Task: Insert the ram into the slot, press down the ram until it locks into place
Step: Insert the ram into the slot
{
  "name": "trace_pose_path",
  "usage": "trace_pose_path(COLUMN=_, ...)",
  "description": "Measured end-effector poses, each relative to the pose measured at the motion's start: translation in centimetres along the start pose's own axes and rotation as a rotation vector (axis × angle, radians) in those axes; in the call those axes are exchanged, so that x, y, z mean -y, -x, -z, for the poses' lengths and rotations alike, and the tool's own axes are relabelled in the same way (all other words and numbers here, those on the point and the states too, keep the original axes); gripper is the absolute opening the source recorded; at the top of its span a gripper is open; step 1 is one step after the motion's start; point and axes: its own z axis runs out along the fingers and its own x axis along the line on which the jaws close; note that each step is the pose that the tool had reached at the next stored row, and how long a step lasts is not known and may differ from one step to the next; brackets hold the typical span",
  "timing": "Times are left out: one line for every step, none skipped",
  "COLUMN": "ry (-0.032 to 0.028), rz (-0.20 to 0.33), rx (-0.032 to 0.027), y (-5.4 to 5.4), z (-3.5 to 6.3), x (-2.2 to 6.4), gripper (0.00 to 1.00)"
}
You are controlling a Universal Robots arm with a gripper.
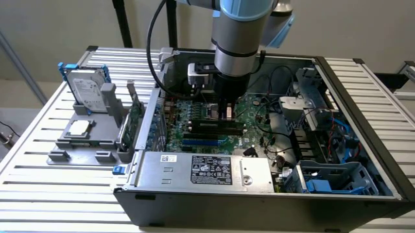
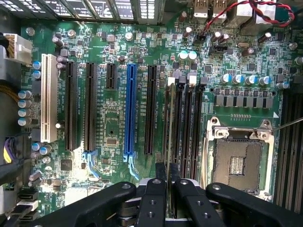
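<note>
- At the exterior view's left, a hard drive sits on a grey holder outside the open computer case.
- Mid-case, the gripper is low over the motherboard. Its fingers are pinched on the ram, which stands edge-on in the slot, the outermost of 4.
- Just beyond is the silver processor socket.

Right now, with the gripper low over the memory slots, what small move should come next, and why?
Probably a slow, straight push down. The gripper seems shut on the ram, which stands edge-on in line with the slot, next to the other black sockets. Whether it is locked, I cannot tell.
</note>
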Motion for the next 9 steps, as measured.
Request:
trace_pose_path(ry=-0.0001, rz=0.000, rx=0.0000, y=0.00, z=-0.03, x=0.00, gripper=0.14)
trace_pose_path(ry=-0.0002, rz=0.000, rx=0.0001, y=0.00, z=-0.07, x=0.00, gripper=0.14)
trace_pose_path(ry=-0.0002, rz=0.000, rx=-0.0001, y=0.00, z=-0.12, x=0.00, gripper=0.14)
trace_pose_path(ry=-0.0001, rz=0.000, rx=-0.0001, y=0.00, z=-0.17, x=0.00, gripper=0.14)
trace_pose_path(ry=-0.0001, rz=0.000, rx=-0.0001, y=0.01, z=-0.22, x=0.00, gripper=0.14)
trace_pose_path(ry=-0.0001, rz=0.000, rx=-0.0001, y=0.01, z=-0.26, x=0.01, gripper=0.14)
trace_pose_path(ry=-0.0001, rz=0.000, rx=-0.0003, y=0.01, z=-0.29, x=0.01, gripper=0.14)
trace_pose_path(ry=0.0000, rz=0.000, rx=-0.0004, y=0.02, z=-0.31, x=0.01, gripper=0.14)
trace_pose_path(ry=0.0000, rz=0.000, rx=-0.0004, y=0.04, z=-0.33, x=0.01, gripper=0.14)
